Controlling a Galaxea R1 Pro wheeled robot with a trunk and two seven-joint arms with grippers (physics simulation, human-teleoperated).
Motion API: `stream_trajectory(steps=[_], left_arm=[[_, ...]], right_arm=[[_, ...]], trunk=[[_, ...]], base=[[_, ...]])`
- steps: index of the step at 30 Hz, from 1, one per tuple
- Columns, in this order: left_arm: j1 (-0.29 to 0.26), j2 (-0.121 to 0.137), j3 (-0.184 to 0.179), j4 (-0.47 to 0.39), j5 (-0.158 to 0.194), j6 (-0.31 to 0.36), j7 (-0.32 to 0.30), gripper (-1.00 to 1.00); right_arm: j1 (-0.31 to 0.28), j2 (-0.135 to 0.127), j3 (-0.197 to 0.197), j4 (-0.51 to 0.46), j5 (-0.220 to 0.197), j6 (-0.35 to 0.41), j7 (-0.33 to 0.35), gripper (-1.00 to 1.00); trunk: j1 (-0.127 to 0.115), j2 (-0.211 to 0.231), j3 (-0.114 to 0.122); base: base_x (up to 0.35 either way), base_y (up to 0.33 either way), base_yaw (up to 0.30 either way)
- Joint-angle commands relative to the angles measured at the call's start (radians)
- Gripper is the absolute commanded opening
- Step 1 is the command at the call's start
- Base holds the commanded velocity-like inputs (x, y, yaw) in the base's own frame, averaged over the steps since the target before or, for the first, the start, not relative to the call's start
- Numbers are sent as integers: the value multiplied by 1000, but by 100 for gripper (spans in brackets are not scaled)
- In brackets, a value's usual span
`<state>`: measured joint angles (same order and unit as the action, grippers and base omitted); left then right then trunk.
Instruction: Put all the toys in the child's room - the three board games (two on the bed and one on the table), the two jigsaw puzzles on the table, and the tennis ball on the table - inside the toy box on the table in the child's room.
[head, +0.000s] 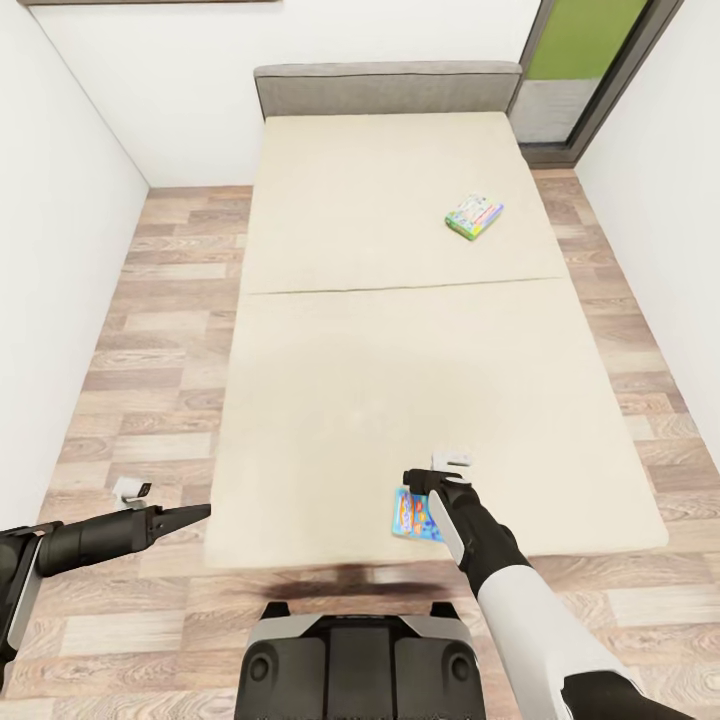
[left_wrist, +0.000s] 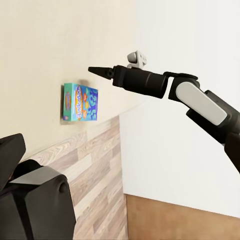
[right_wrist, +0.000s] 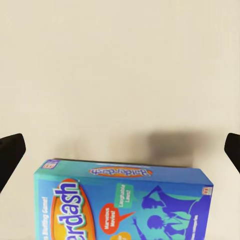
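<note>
Since the blue board game (head: 415, 514) lies flat near the bed (head: 330, 400) edge, the right gripper (head: 420, 480) hovers above it, fingers spread wide; left gripper (head: 195, 513) looks wide open, idle.

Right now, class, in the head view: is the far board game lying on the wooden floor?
No. The far board game lies on the beige bed, near its right edge, toward the headboard.

Wood-plank floor (head: 160, 300) — white walls (head: 60, 250) — grey-framed window (head: 590, 60).
</note>
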<state>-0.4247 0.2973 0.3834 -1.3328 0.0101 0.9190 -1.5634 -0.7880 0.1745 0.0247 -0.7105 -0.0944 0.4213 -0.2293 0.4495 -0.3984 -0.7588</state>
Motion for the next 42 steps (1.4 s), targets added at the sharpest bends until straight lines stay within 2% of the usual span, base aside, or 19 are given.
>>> stream_trajectory(steps=[1,34,42], left_arm=[[0,0,0,0,-1,11,-4,100],[0,0,0,0,-1,10,-4,100],[0,0,0,0,-1,9,-4,100]], right_arm=[[0,0,3,-1,-10,4,-9,100],[-1,0,2,-1,-11,4,-8,100],[-1,0,2,-1,-10,4,-8,100]], trunk=[[0,-2,-3],[0,-2,-56],[0,-2,-61]], base=[[0,0,0],[0,0,0],[0,0,0]])
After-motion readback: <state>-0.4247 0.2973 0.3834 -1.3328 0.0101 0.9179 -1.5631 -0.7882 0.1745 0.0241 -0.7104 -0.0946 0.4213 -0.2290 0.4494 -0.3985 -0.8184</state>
